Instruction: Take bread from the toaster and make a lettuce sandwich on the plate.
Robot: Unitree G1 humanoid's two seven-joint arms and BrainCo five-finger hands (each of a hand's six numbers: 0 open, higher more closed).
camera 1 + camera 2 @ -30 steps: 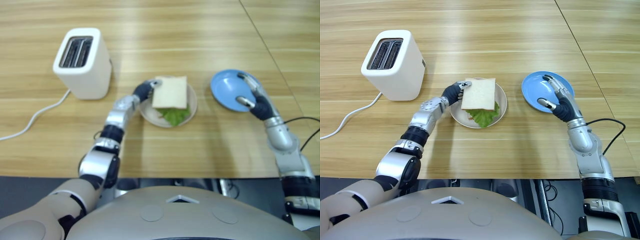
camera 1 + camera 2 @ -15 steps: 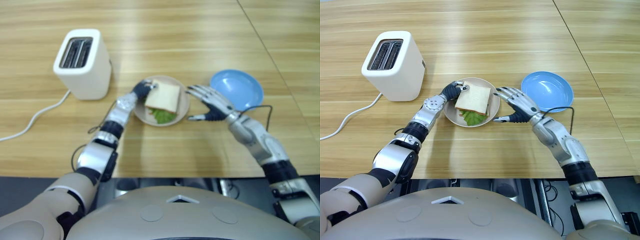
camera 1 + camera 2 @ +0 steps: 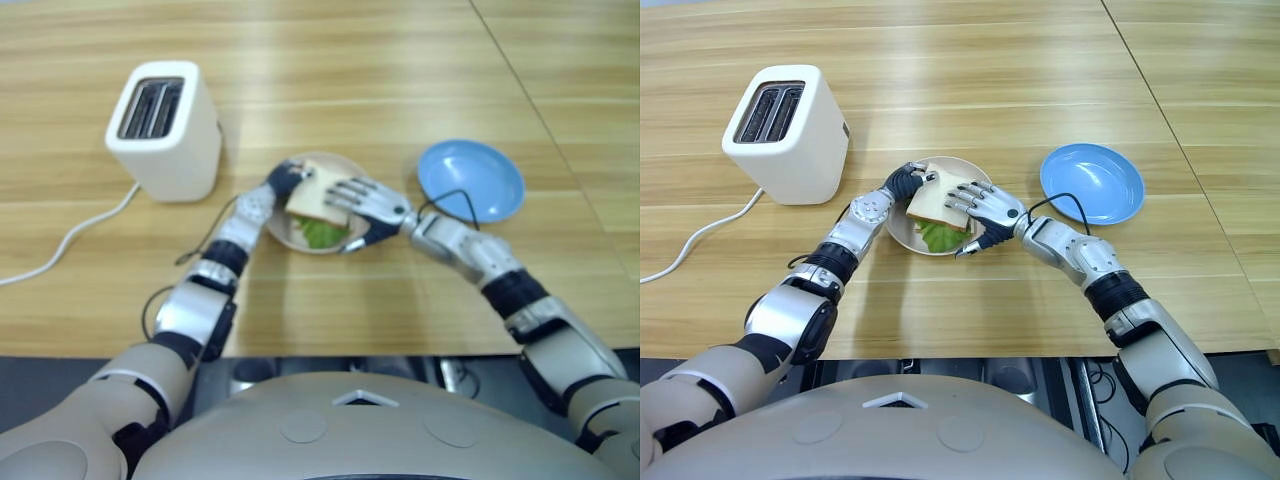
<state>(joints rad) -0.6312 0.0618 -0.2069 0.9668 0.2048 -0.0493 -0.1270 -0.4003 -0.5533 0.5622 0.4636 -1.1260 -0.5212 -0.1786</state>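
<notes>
Right hand (image 3: 985, 208) has swung left from the blue plate (image 3: 1092, 183) and now lies, fingers spread, over the top bread slice (image 3: 932, 196) — apparently pressing it. Left hand (image 3: 902, 182) still pinches the slice's left edge above the lettuce (image 3: 933, 237) on the beige plate (image 3: 901, 237) — the sandwich looks nearly finished.

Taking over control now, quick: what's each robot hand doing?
Left robot hand: closed on the left edge of the top bread slice.
Right robot hand: open, spread flat over that slice, holding nothing.
</notes>
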